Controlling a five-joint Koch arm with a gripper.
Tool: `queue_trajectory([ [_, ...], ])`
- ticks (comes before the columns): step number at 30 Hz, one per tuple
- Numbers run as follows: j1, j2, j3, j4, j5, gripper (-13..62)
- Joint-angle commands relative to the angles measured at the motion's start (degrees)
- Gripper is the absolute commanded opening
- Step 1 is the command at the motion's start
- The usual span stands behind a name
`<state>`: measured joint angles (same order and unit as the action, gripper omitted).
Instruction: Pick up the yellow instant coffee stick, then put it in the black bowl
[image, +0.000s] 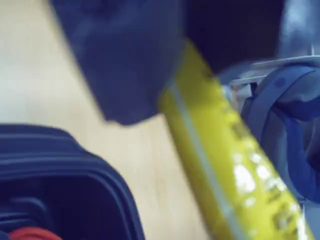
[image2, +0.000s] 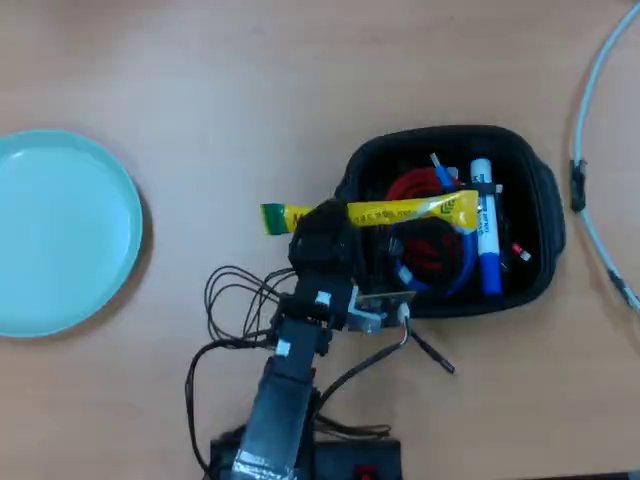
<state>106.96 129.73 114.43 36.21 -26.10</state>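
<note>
The gripper (image2: 325, 228) grips the coffee stick (image2: 400, 212) near its green end, half over the bowl (image2: 545, 215). It looks light, flat and slippery, so a mid-length hold seems steadier.

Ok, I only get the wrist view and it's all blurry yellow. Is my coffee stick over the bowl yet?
Observer: Partly. In the overhead view, the right end of the yellow instant coffee stick is over the black bowl.
Operator: And the other end?
Observer: Its green end pokes out to the left, over the table.
Operator: Is anything in the bowl?
Observer: Yes, a blue-and-white marker lies along its right side.
</note>
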Motion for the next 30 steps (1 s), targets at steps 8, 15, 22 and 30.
queue_trajectory([
  [8,5.4,-13.9,-12.5,-7.6,4.0,-6.9],
  [15,11.1,-23.3,-19.1,-7.1,8.9,-6.9],
  [22,14.3,-27.9,-26.7,-3.6,14.5,-6.9],
  [30,16.5,-32.1,-29.5,-1.9,15.8,-6.8],
])
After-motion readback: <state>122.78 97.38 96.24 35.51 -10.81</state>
